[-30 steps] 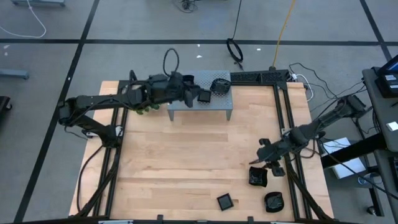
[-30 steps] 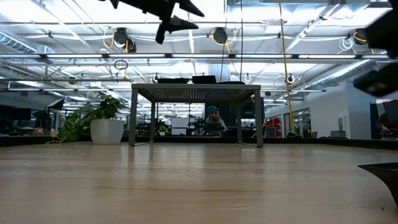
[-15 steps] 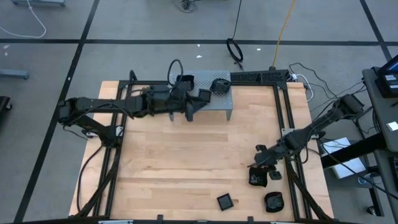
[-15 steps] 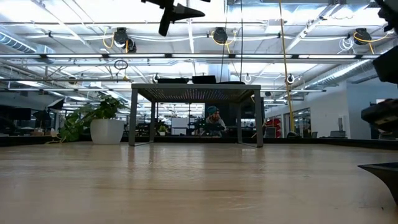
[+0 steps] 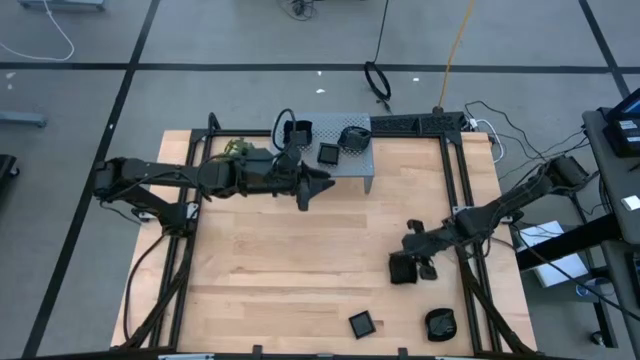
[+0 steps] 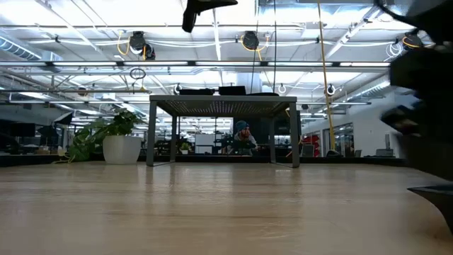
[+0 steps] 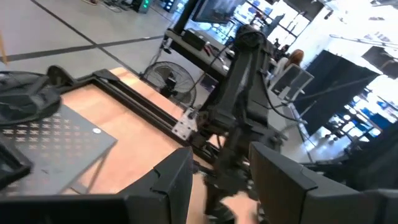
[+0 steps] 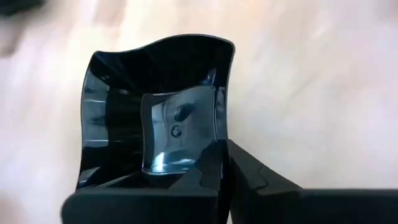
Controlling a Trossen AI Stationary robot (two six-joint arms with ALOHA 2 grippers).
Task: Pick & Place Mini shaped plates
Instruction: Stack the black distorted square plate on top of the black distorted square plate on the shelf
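My right tool [image 5: 408, 262] is clenched on the rim of a mini shaped plate [image 8: 155, 118], a glossy black square dish with wavy raised walls. In the right wrist view my two fingers [image 8: 214, 174] meet tightly on one edge of it, and the dish's hollow faces the camera. From above, this plate [image 5: 402, 270] sits at the tip of my right arm, over the right part of the wooden worktop [image 5: 300, 260], near the black frame rail on that side.

Two more mini plates lie on the worktop by its near edge: a flat square one [image 5: 362, 323] and, just to its right, a rounded one [image 5: 439, 323]. They are apart from each other and from the plate I grip.

My left tool [image 5: 322, 183] is released, its fingers [image 7: 168, 180] standing spread with nothing between them. It hovers beside the front edge of the grey perforated metal stand [image 5: 345, 165] at the far side of the worktop. On that stand rest three other black plates: one at its left end [image 5: 297, 131], a square one [image 5: 328, 154] in the middle, and a scalloped one [image 5: 352, 137] toward the right.

A green leafy sprig [image 5: 232, 150] shows behind my left arm. In the low view the stand [image 6: 223, 106] rises at the far end with dark plates along its top, and a potted plant [image 6: 113, 142] stands on the worktop just left of it.
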